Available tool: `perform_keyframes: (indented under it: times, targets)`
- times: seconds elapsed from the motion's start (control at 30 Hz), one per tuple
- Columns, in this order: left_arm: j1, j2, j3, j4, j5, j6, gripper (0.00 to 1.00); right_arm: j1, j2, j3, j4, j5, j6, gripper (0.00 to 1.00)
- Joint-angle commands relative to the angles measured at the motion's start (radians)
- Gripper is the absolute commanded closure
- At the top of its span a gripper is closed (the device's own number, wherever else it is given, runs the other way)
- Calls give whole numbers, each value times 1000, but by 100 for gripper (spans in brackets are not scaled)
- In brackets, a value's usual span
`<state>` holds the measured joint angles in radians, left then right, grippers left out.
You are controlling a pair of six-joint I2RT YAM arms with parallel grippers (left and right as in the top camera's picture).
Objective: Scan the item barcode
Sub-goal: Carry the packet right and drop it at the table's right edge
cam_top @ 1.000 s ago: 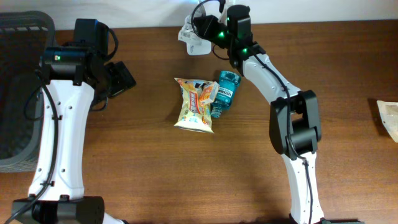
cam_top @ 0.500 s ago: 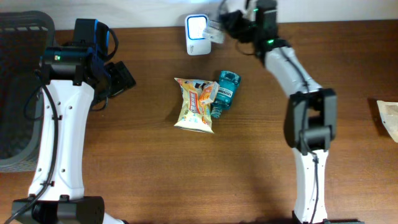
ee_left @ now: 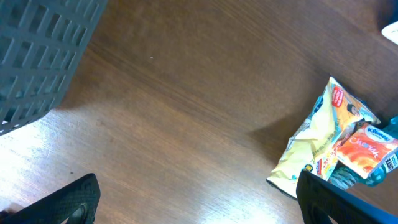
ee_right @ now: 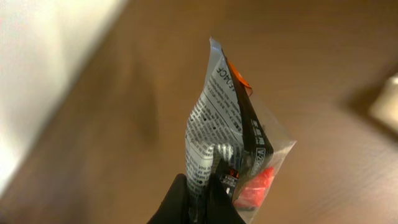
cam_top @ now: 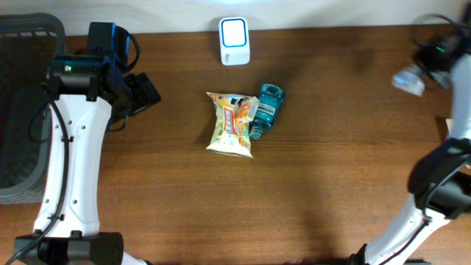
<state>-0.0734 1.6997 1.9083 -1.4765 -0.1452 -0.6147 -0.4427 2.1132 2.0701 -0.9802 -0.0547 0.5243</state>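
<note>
Overhead view: your right claw (cam_top: 422, 68) is at the far right of the counter (cam_top: 147, 191), closed on a small packet (cam_top: 407, 79) that shows here only as a pale blur. The packet is well apart from the white scanner (cam_top: 235, 41), which stands at the back edge near the middle. In front of the scanner lie a yellow snack bag (cam_top: 232, 124) and a blue bottle (cam_top: 265, 110), touching side by side. Your left claw (cam_top: 141, 93) sits to the left of them, near the dark slatted basket (cam_top: 22, 110) at the left edge. A pale item (cam_top: 461, 141) lies at the right edge. Left wrist view: the two fingers (ee_left: 68, 199) appear at the lower corners, spread wide with nothing between them, so this claw is open. Beneath it are bare counter, a corner of the basket at upper left, and the snack bag at the right with the bottle tucked against it. Right wrist view: the dark fingertips (ee_right: 186, 196) are pinched together on the lower edge of the packet, which stands upright above them, clear of the surface. It is clear film with black print on a white side and orange-red patches; the brown counter behind it is blurred
</note>
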Motion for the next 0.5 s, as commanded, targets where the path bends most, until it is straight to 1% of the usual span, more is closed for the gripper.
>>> perform_keyframes:
  times: [0.0, 0.17, 0.23, 0.33, 0.47]
  targets:
    - [0, -5, 2, -2, 0, -10, 1, -155, 5, 8, -35, 53, -31, 96]
    - [0, -5, 2, -2, 0, -10, 1, -319, 45, 7, -47, 67, -38, 96]
    - [0, -5, 2, -2, 0, -10, 1, -369, 72, 7, -24, 66, -76, 96]
    - [0, -5, 2, -2, 0, -10, 1, -411, 116, 7, 20, 63, -101, 96]
    - [0, -5, 2, -2, 0, -10, 1, -423, 152, 7, 108, 28, -101, 96]
